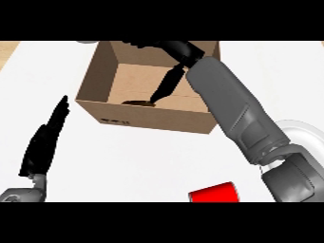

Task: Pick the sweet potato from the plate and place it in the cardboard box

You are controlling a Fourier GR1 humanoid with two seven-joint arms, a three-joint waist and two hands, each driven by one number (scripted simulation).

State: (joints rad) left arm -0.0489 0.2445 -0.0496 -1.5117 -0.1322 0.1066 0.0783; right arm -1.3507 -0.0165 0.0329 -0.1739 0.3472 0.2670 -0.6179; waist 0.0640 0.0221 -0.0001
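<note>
The open cardboard box (150, 116) stands at the middle of the white counter, towards the back. My right forearm reaches over its right wall, and my right hand (168, 81) hangs inside the box with its fingers slanting down to the left. Just below the fingertips, on the box floor, lies the brownish sweet potato (137, 102), only partly visible behind the front wall. The white plate (319, 137) sits at the right edge, mostly hidden by my right arm. My left hand (45, 140) stays at the lower left, fingers straight and pointing up, away from the box.
A red cylinder (214, 193) stands at the bottom edge, right of centre. Wooden floor shows at both upper corners beyond the white counter (122, 161).
</note>
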